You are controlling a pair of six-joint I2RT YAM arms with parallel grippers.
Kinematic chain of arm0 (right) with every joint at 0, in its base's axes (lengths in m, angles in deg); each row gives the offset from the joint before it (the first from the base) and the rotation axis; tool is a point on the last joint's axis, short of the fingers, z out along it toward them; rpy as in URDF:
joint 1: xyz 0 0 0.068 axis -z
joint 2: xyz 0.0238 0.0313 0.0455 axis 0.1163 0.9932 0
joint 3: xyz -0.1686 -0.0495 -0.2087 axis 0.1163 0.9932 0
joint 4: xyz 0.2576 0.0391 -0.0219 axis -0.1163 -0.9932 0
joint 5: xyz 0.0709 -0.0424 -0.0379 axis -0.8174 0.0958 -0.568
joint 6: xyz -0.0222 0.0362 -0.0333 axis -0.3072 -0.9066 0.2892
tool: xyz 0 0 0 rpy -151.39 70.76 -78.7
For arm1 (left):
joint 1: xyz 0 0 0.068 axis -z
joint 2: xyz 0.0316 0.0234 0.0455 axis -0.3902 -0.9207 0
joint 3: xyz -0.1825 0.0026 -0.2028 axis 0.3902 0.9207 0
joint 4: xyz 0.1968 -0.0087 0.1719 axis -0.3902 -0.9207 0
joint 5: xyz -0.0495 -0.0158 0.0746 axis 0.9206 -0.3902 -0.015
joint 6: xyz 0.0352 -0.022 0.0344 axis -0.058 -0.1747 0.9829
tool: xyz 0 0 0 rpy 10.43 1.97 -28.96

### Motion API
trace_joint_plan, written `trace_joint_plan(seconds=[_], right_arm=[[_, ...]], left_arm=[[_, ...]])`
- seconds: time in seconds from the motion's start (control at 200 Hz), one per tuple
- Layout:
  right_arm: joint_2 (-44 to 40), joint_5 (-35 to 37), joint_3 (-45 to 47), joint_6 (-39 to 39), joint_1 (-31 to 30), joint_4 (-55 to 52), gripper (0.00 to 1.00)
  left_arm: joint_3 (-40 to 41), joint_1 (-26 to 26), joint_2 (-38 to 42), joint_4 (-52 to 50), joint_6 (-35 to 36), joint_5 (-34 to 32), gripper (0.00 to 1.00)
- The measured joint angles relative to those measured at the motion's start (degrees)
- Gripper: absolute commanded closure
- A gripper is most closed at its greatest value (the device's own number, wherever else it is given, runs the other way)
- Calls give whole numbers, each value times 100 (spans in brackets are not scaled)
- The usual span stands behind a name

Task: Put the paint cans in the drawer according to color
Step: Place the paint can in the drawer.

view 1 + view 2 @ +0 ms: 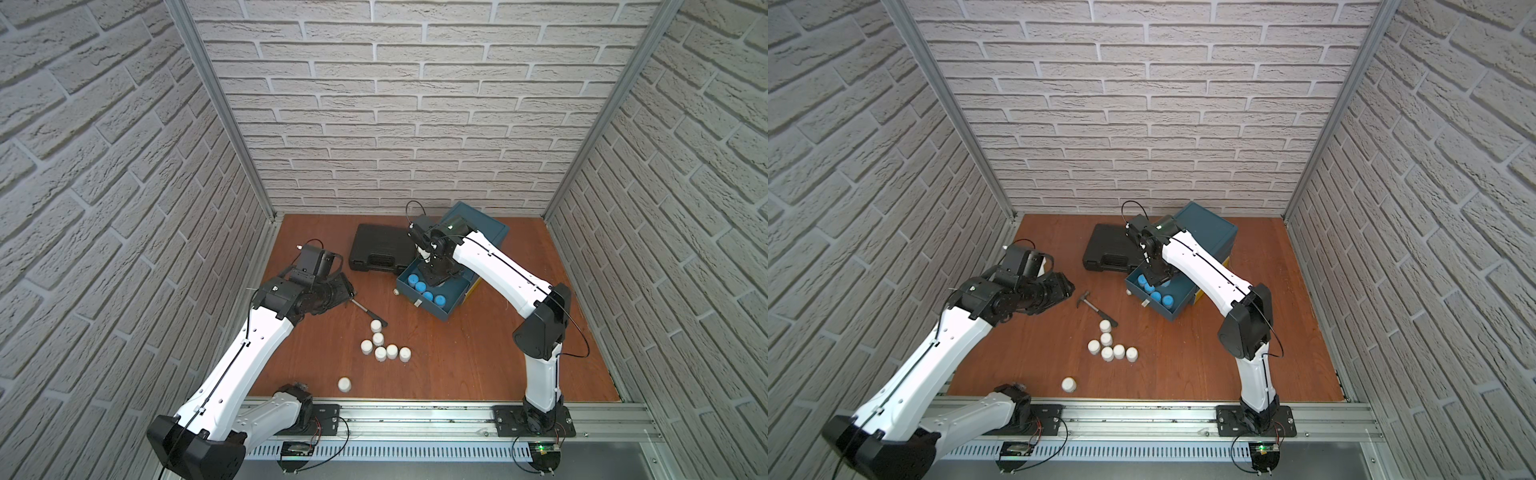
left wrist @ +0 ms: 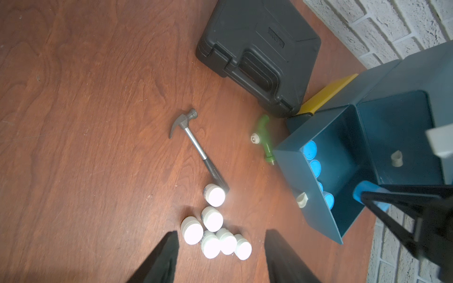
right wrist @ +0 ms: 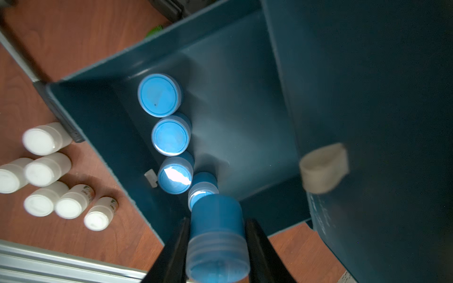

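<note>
The left claw (image 2: 220,232) hangs over the left side of the bench (image 1: 519,365), its two fingers spread wide with nothing between them. Near the front edge, left of the middle, one lone white can (image 1: 344,384) stands upright, apart from the rest. A hammer (image 1: 1096,309) lies flat just right of the left claw, with its head toward the far left and its handle running toward the middle. The tip of the handle lies right against the farthest of six white cans (image 1: 380,353). These stand upright in a tight bunch near the middle of the bench, most of them touching a neighbour.

A shut black case (image 1: 380,249) lies flat by the far edge, about midway along it. The left wrist view shows a green drill (image 2: 263,139), blurred, between the case and the open drawer (image 2: 289,171). That drawer is pulled out of a dark blue cabinet (image 1: 1208,226) at the far edge, right of the middle. A yellow piece (image 2: 328,94) shows at the cabinet's foot beside the case. Four blue cans (image 3: 170,134) stand in a row along the drawer's front wall.

The right claw (image 3: 217,221) is over the drawer, pinching a fifth blue can (image 3: 218,247) by its sides. This can is behind the row, apart from the other cans. Whether it touches the drawer floor cannot be told.
</note>
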Motion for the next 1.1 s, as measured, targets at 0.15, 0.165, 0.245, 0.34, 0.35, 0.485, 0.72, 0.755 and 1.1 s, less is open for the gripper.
trace_joint_plan(seconds=[0.15, 0.165, 0.245, 0.34, 0.35, 0.485, 0.72, 0.755, 1.1], right_arm=[[0, 22, 302, 20, 52, 214, 84], [0, 24, 328, 22, 57, 249, 84], [28, 46, 398, 39, 68, 374, 84], [74, 101, 485, 57, 83, 557, 85], [81, 105, 501, 61, 85, 575, 85], [216, 168, 638, 136, 129, 765, 85], [411, 101, 667, 188, 166, 970, 84], [413, 79, 667, 192, 168, 984, 84], [442, -94, 667, 212, 173, 992, 61]], left_arm=[[-9, 125, -50, 13, -26, -26, 39], [-11, 133, -57, 13, -26, -26, 39], [-15, 192, -107, 15, -50, -35, 39], [-76, 247, -166, 15, -83, -42, 39], [-83, 249, -166, 20, -87, -44, 39], [-120, 297, -170, 48, -96, -74, 39], [-173, 350, -181, 50, -109, -109, 39], [-173, 350, -186, 52, -109, -111, 39], [94, 374, -295, 507, -372, 197, 44]])
